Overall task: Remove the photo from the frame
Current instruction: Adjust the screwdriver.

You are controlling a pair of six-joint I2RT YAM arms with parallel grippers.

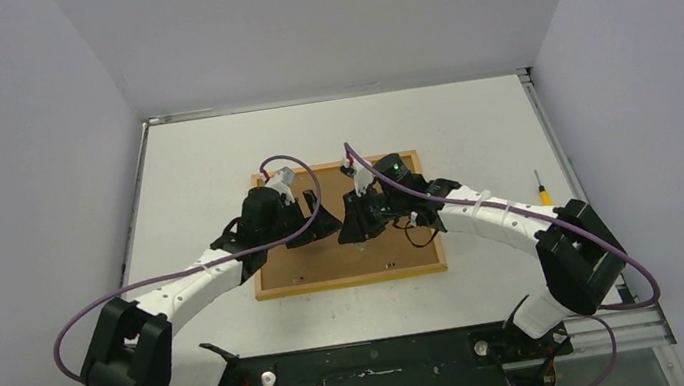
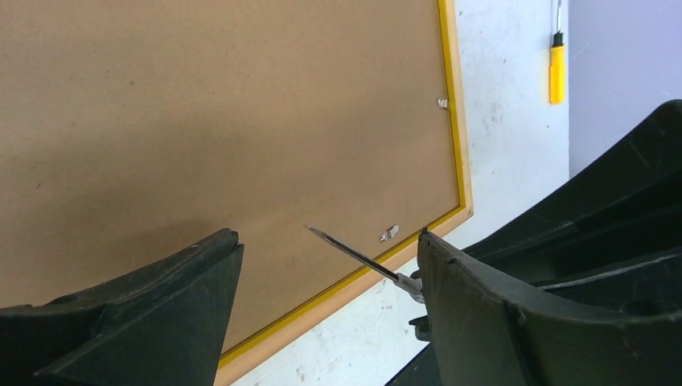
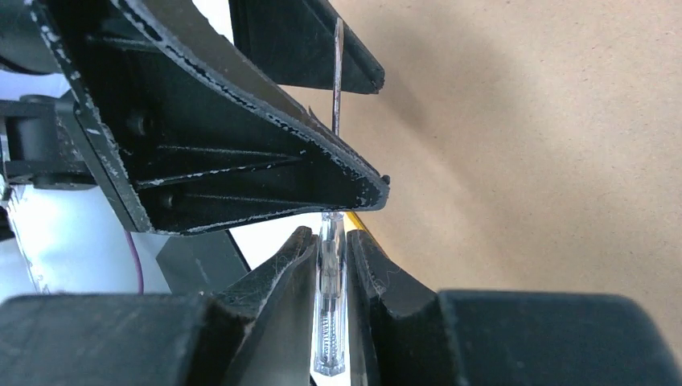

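Note:
The frame (image 1: 348, 265) lies face down on the table with its brown backing (image 2: 241, 121) up, edged by a yellow border and wood rim. The photo is hidden under the backing. My right gripper (image 3: 330, 237) is shut on a clear-handled screwdriver (image 3: 331, 322), above the backing near the frame's middle (image 1: 355, 226). The screwdriver's thin metal shaft (image 2: 354, 253) points over the backing close to a small metal tab (image 2: 389, 233). My left gripper (image 2: 328, 241) hangs open just above the backing (image 1: 307, 220), with the shaft's tip in the gap between its fingers and touching neither.
A second metal tab (image 2: 442, 103) sits by the frame's long edge. A small yellow-handled screwdriver (image 1: 542, 189) lies on the white table to the right of the frame. Grey walls close in the table on three sides.

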